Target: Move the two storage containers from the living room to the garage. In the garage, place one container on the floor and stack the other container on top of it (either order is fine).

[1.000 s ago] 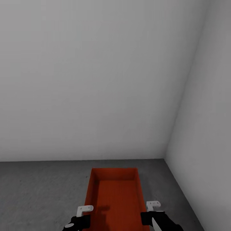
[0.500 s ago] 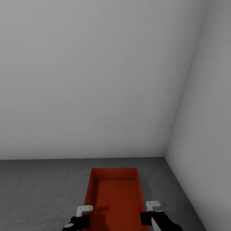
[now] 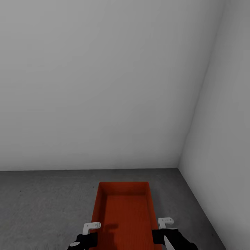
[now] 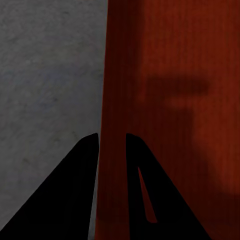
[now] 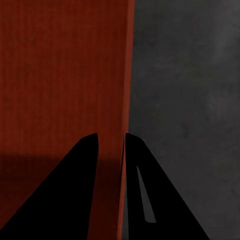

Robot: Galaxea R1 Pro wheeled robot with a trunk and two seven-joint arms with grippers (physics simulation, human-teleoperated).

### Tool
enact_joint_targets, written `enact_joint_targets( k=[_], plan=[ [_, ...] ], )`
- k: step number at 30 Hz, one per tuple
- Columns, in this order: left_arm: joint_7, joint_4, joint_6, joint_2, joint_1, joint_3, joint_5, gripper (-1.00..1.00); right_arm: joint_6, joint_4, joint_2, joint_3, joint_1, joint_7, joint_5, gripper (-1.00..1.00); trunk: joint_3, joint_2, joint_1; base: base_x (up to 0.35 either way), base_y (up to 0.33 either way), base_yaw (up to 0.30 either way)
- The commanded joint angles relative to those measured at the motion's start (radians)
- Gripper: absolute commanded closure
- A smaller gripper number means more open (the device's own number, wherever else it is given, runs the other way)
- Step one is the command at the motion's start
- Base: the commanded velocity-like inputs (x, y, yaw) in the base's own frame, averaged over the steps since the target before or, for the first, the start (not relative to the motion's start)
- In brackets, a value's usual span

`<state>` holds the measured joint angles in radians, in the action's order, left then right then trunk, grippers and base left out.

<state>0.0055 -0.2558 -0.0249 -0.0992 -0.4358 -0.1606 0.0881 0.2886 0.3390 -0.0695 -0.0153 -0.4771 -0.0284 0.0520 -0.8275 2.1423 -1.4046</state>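
One orange-red storage container (image 3: pixel 123 211) is held between my two grippers, low in the head view, over the dark grey concrete floor (image 3: pixel 45 205) of the garage. My left gripper (image 3: pixel 91 230) is shut on its left long wall, and my right gripper (image 3: pixel 166 224) is shut on its right long wall. Seen from the left wrist, the black fingers of the left gripper (image 4: pixel 111 137) pinch the ribbed wall of the storage container (image 4: pixel 170 75). From the right wrist, the right gripper (image 5: pixel 111 136) clamps the storage container (image 5: pixel 60 75) at its rim. The other container is out of view.
A plain pale grey wall (image 3: pixel 104 86) stands just beyond the bin's far end. A second wall (image 3: pixel 222 146) closes the right side, and the two meet in a corner (image 3: pixel 178 169). Bare concrete stretches to the left.
The foot of the far wall sits slightly higher in the head view, so the camera has shifted a little. The container stays gripped on both sides.
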Motion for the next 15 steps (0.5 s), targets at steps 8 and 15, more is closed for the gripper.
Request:
enact_joint_targets(
  k=[8,15],
  plan=[
    [-0.032,0.003,-0.002,0.010,-0.001,0.005,0.005,1.00,0.006,0.003,0.023,0.031,0.000,-0.050,0.000,1.00,-0.026,0.057,-0.031,0.000,0.000,0.000],
    [-0.032,0.003,-0.001,0.010,-0.001,0.005,0.005,1.00,0.006,0.003,0.023,0.031,0.000,-0.050,0.000,1.00,-0.048,0.106,-0.057,0.000,0.000,0.000]
  ],
)
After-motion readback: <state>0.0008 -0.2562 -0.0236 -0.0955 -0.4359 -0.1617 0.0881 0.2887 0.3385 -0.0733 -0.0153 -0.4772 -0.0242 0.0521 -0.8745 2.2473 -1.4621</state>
